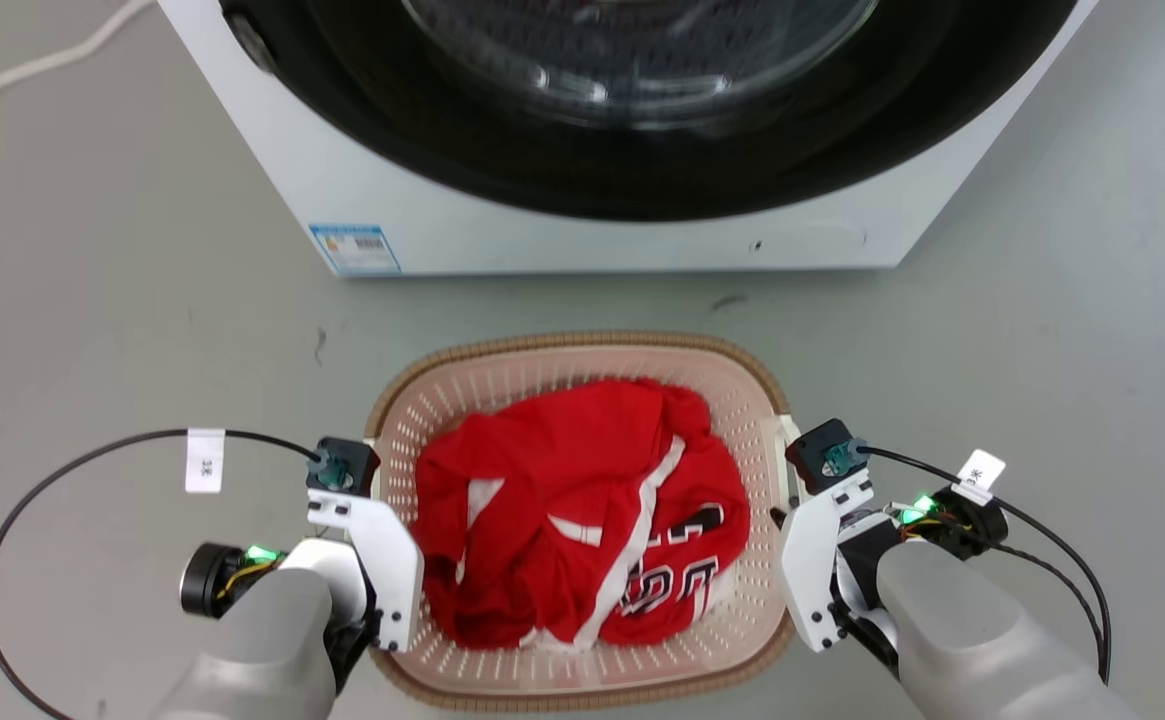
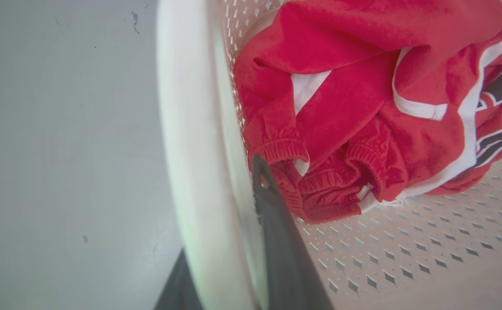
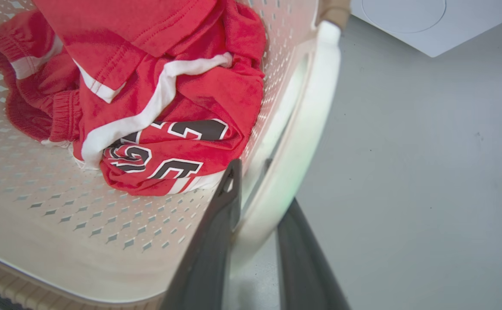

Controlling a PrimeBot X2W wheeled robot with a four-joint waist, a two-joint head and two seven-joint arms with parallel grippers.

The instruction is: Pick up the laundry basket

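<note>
White handles (image 2: 182,129) sit inside left claw (image 2: 220,215) and right claw (image 3: 263,185), clamped or not I cannot tell; I'd squeeze first, then lift laundry basket (image 1: 582,345) evenly.

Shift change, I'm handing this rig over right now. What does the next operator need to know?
Laundry basket: in front of the washer, with a red garment inside. I cannot tell whether it is off the floor.
Left gripper: fingers straddle the left handle; I cannot tell whether they are clamped.
Right gripper: the same on the right handle.
Done: both handles reached.
Left: lift evenly with both arms.
</note>
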